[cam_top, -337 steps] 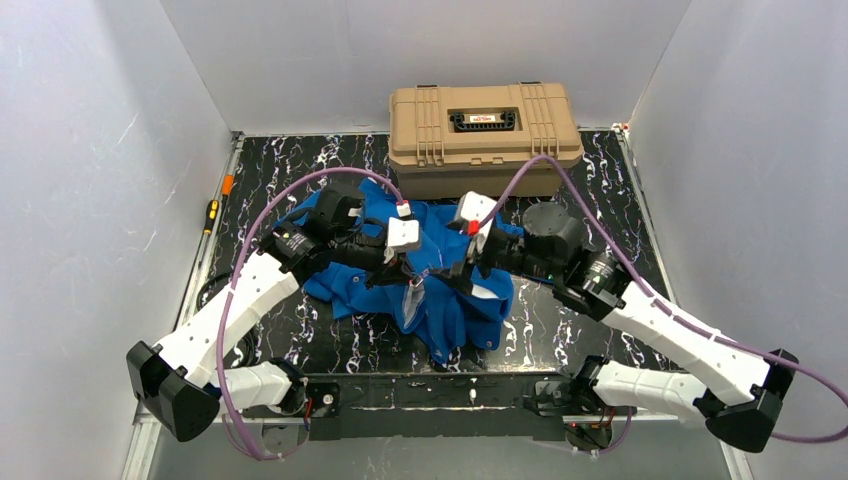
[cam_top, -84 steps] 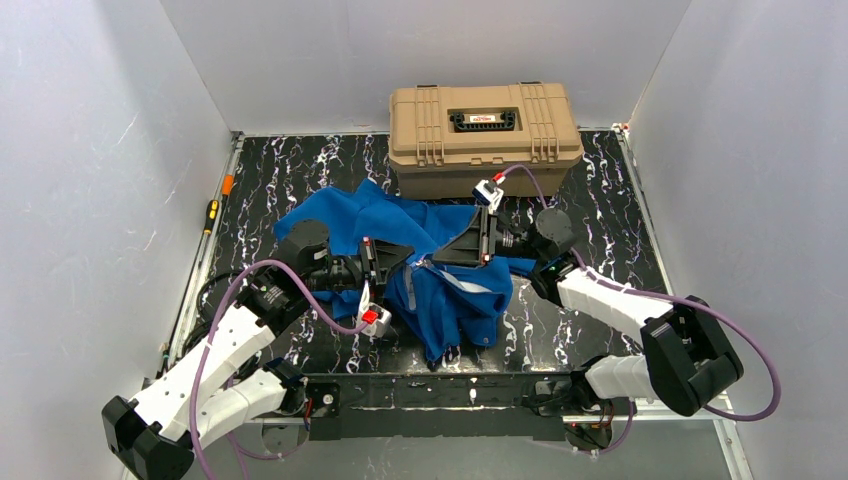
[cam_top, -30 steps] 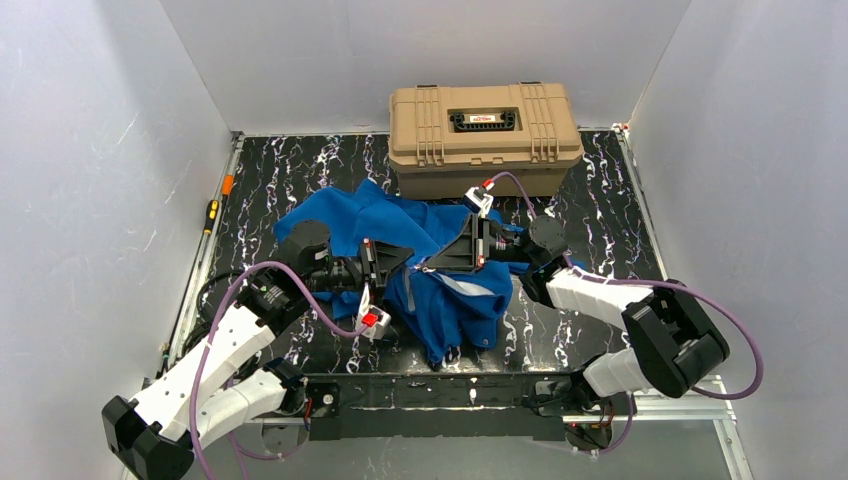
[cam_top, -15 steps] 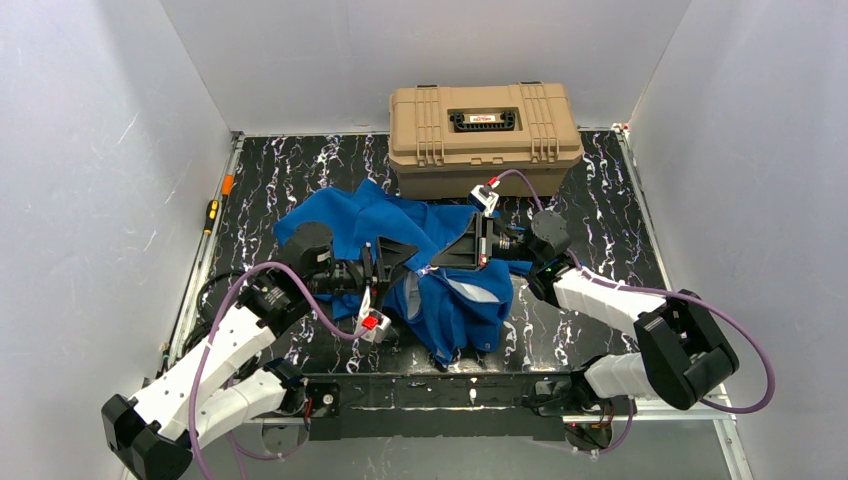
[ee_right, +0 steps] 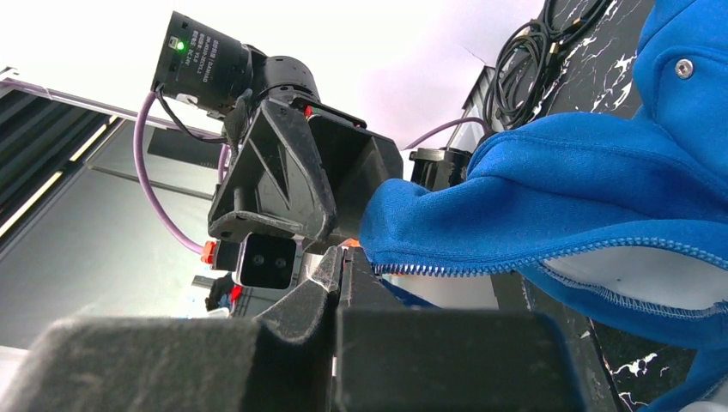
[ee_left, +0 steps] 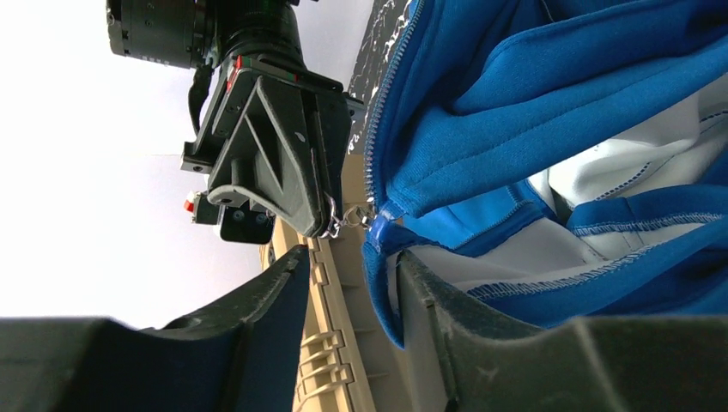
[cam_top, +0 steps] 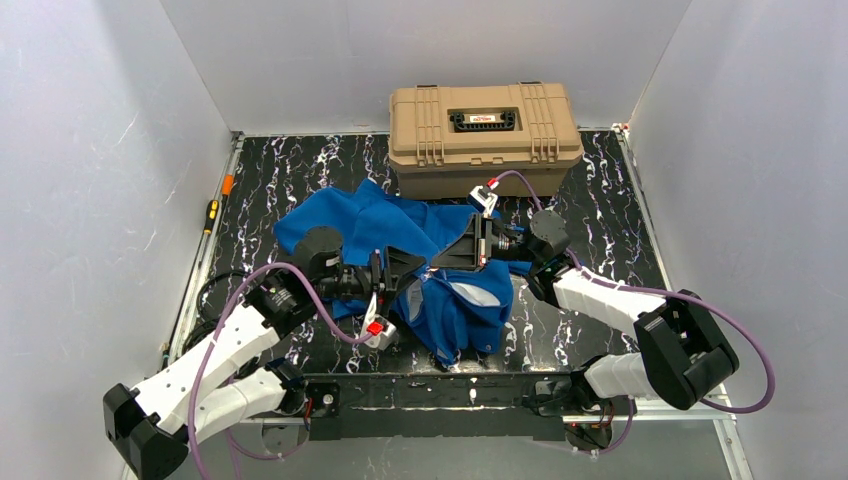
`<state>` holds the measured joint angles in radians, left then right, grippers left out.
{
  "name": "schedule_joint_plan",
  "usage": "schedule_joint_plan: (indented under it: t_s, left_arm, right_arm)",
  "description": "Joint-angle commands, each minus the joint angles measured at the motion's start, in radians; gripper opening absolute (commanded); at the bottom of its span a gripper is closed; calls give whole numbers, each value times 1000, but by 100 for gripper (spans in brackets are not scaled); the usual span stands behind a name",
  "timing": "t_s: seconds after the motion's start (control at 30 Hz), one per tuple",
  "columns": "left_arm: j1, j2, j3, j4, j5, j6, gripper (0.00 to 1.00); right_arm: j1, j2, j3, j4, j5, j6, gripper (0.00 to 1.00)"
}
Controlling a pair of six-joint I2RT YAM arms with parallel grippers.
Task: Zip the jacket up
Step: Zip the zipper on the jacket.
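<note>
Jacket (cam_top: 375, 215) bunched mid-table (cam_top: 300, 160), front apparently still unzipped. Right gripper (ee_right: 341, 257) clenched on zipper pull (ee_left: 342, 219). Left gripper (ee_left: 352, 257) released, jaws apart beside the jacket's lower edge. Joining and zipping judged outstanding.

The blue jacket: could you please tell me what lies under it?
The black marbled tabletop shows all around the jacket; anything else beneath it is covered by its folds.
</note>
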<state>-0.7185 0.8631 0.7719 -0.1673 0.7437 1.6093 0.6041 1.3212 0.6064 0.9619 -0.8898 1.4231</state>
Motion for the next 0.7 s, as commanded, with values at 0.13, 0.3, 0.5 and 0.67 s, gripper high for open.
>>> schedule_joint_plan:
  t_s: [0.13,0.3,0.5,0.67]
  left_arm:
    - [-39,8,-25,30,-18,-30,30]
    - [-43,4,-23,33,-28,-38,19]
    - [-61,5,-23,59,-29,-64,0]
    - [-66,1,-16,63,-28,-88,0]
  right_arm:
    - [-8,-21,32,10,-10,-18,1]
    - [-14,-22,30,2,-15,-18,1]
    - [-41,-21,41,-43,-40,-44,1]
    - [-76,-32,101,-276,-47,-198,1]
